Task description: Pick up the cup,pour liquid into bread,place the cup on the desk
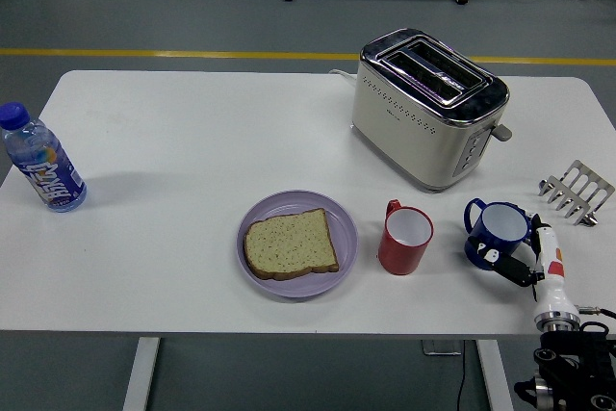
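Glossy blue cup (497,231) — toaster (427,107) polished metal.

A: Any print I can read from my feed?
B: None. The bottle (41,163) label and a small mark on the toaster (428,108) are too blurred for me.
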